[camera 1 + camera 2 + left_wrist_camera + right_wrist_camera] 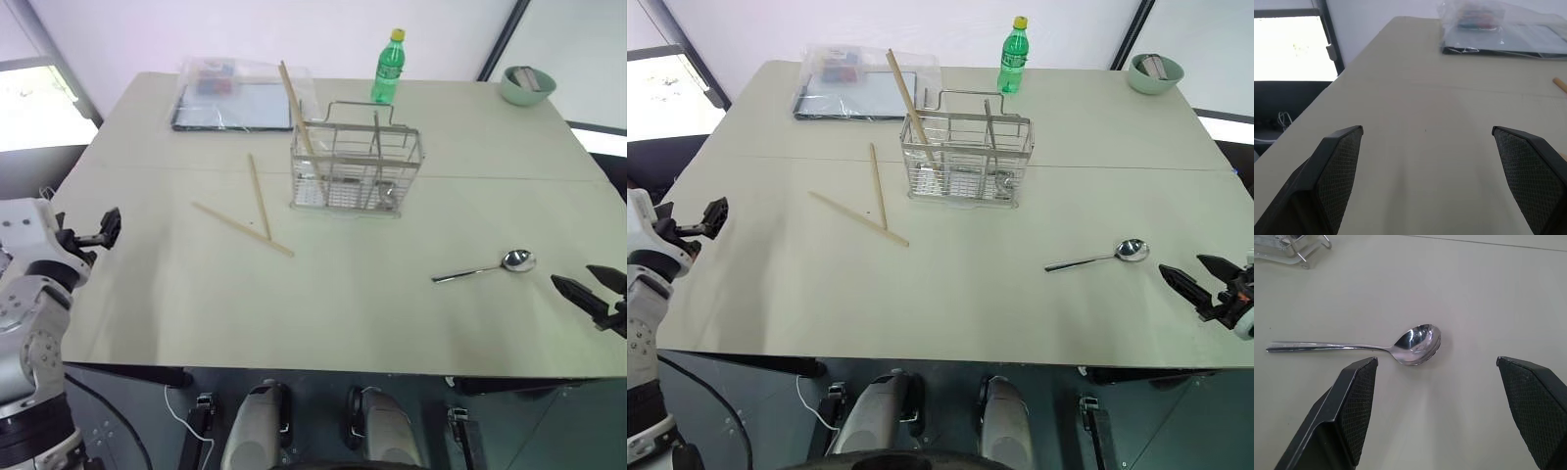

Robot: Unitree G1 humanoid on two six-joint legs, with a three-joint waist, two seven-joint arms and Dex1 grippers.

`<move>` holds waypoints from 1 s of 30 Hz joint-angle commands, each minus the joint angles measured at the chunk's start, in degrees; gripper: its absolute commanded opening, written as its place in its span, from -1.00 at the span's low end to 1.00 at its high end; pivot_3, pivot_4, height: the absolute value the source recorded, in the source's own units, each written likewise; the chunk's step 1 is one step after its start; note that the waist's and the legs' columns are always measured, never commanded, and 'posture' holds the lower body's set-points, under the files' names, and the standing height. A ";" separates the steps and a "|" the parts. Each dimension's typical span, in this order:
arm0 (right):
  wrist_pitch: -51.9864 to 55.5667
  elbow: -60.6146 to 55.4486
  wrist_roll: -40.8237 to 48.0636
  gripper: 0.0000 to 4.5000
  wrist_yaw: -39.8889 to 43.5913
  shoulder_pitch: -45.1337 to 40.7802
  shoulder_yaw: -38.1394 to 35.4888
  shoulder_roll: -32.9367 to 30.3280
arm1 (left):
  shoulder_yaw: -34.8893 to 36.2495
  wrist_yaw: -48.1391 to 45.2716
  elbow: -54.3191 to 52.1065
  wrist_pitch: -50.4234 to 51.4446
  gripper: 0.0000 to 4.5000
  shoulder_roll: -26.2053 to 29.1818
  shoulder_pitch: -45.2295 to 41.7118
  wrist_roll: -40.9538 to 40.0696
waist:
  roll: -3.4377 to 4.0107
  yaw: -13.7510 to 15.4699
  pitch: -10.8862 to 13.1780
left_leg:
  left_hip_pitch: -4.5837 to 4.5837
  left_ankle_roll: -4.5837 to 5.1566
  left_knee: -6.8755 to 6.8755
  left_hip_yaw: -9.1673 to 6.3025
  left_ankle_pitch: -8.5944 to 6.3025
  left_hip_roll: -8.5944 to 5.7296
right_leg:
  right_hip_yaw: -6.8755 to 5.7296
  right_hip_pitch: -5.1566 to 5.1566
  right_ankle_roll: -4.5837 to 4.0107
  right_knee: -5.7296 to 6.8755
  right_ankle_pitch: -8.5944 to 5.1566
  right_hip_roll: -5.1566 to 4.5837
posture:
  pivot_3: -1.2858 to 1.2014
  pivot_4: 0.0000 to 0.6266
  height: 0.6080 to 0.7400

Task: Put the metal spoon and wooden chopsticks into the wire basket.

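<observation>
1. The metal spoon (pixel 487 266) lies flat on the pale table (pixel 343 313), near the right-hand front edge. It is shiny silver, with an oval bowl facing up and a slim straight handle pointing toward the table's middle.
2. The right hand (pixel 596 293) hovers just beside the spoon's bowl, over the table's right side, black fingers spread wide and grasping nothing. From its wrist, the spoon sits just ahead of the gap between its two fingers (pixel 1354 406).
3. The wire basket (pixel 357 166) stands upright past the middle of the table: a silver wire grid with see-through sides, inner dividers and a wire handle on top.
4. One of the wooden chopsticks (pixel 298 110) leans tilted in the basket's left end, its top sticking out well above the rim. Another thin stick (pixel 376 133) stands near the basket's middle.
5. Two more chopsticks lie on the table left of the basket, pale tan and thin: one (pixel 259 195) runs toward the front, one (pixel 242 229) lies slantwise, and they cross near their front ends.
6. The left hand (pixel 102 231) is at the table's left edge, well apart from the chopsticks, fingers released wide and empty.
7. At the far side sit a plastic-wrapped flat tray (pixel 235 98), a green bottle (pixel 388 69) and a pale green bowl (pixel 528 84).
</observation>
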 commanded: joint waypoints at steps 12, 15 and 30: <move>-0.35 -2.70 0.49 0.78 -1.76 -1.28 -0.88 -0.31 | -0.41 0.24 -2.55 0.62 0.97 0.99 -1.97 -1.64 | 0.01 -0.02 0.00 | 0.00 0.00 0.00 0.01 0.01 0.00 | 0.00 0.02 0.00 0.01 0.00 0.03 | 0.03 -0.52 0.50; -0.23 -2.83 0.46 0.78 -1.98 -1.37 -0.91 -0.40 | -0.45 0.09 -2.60 0.67 0.97 1.03 -2.06 -1.76 | 0.00 0.02 0.00 | 0.00 0.00 0.00 0.01 0.01 0.00 | 0.00 0.02 0.00 0.01 0.00 0.03 | 0.03 -0.52 0.50; -2.98 2.28 -3.61 0.78 5.35 -10.00 6.74 -9.65 | -4.68 -9.54 -7.74 8.63 0.97 5.17 -7.05 -13.16 | 0.00 -0.01 0.00 | 0.02 0.01 0.06 0.04 0.03 -0.02 | -0.01 0.05 0.01 0.07 0.01 0.06 | 0.03 -0.52 0.50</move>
